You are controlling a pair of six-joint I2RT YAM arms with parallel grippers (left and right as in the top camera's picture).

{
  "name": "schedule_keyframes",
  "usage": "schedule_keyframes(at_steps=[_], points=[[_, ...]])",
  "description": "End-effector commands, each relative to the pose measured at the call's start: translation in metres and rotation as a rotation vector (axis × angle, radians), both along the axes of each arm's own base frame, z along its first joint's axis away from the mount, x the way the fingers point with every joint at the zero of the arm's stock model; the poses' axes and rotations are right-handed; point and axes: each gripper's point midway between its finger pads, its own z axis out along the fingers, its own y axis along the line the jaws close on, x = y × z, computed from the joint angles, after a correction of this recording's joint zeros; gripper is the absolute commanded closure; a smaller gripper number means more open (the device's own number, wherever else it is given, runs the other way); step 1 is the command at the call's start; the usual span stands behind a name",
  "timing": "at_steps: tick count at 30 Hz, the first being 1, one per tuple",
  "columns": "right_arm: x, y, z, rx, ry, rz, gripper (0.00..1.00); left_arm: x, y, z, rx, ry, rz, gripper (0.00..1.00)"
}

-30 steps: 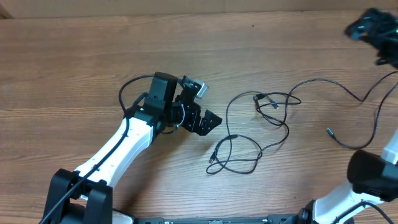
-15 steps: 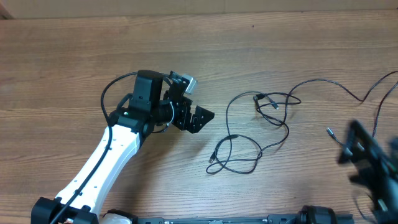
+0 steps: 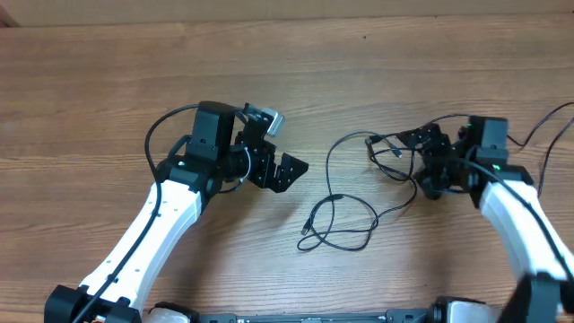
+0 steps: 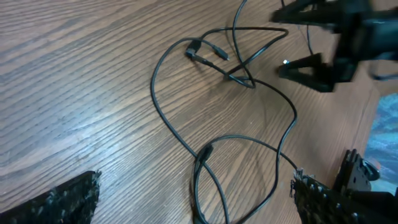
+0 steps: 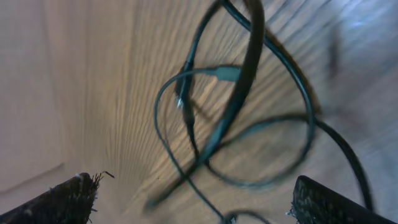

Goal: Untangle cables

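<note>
Right claw (image 3: 424, 165), spread wide, hangs over the cables' (image 3: 336, 197) right-hand knot; the left claw (image 3: 292, 170), also spread, sits well left.

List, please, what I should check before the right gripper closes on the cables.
1. Right gripper open: ok, jaws wide apart.
2. Right gripper at the knot: ok, it is right beside it in the overhead view.
3. Only one strand between its jaws: cannot tell, the right wrist view is blurred.
4. Left gripper open and apart from the cables: ok.
5. Cables lying loose on the table, none held: ok.
6. Which strand belongs to which cable at the knot: cannot tell.
</note>
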Motion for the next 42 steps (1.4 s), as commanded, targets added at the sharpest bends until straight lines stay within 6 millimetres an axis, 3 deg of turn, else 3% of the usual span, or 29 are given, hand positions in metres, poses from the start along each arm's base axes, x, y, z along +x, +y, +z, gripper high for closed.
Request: schedule_keyframes(at_steps=[1, 4, 5, 6, 8, 13, 16, 20, 21, 26, 34, 38, 42], points=[[0.011, 0.012, -0.011, 0.097, 0.019, 0.008, 0.02, 0.009, 0.005, 0.011, 0.027, -0.063, 0.019, 0.0], [0.023, 0.015, -0.007, 0.119, -0.04, 0.03, 0.49, 0.011, 0.008, 0.009, 0.041, -0.067, 0.032, 0.0], [0.029, 0.017, -0.001, 0.129, -0.074, 0.041, 0.85, 0.011, 0.008, 0.009, 0.041, -0.067, 0.032, 0.0], [0.034, 0.019, 0.008, 0.14, -0.109, 0.055, 0.96, 0.011, 0.008, 0.009, 0.041, -0.067, 0.032, 0.0], [0.041, 0.023, 0.02, 0.145, -0.149, 0.083, 0.96, 0.011, 0.008, 0.009, 0.041, -0.067, 0.032, 0.0], [0.06, 0.035, 0.079, 0.085, -0.325, 0.204, 0.96, 0.011, 0.008, 0.009, 0.041, -0.067, 0.032, 0.0], [0.069, 0.041, 0.137, 0.021, -0.452, 0.27, 0.96, 0.011, 0.008, 0.009, 0.041, -0.067, 0.032, 0.0], [0.069, 0.05, 0.25, -0.103, -0.651, 0.344, 0.96, 0.011, 0.008, 0.009, 0.041, -0.067, 0.032, 0.0], [0.065, 0.05, 0.286, -0.154, -0.704, 0.356, 0.96, 0.011, 0.008, 0.009, 0.04, -0.067, 0.032, 0.0], [0.04, 0.048, 0.385, -0.317, -0.875, 0.35, 0.96, 0.011, 0.008, 0.009, 0.04, -0.067, 0.032, 0.0], [-0.005, 0.006, 0.467, -0.536, -0.961, 0.146, 0.96, 0.011, 0.007, 0.009, 0.039, -0.066, 0.031, 0.0], [-0.014, -0.001, 0.485, -0.579, -1.003, 0.113, 0.96, 0.011, 0.007, 0.009, 0.037, -0.066, 0.029, 0.0], [-0.014, -0.029, 0.491, -0.695, -0.971, -0.013, 0.96, 0.01, 0.007, 0.009, 0.036, -0.062, 0.031, 0.0]])
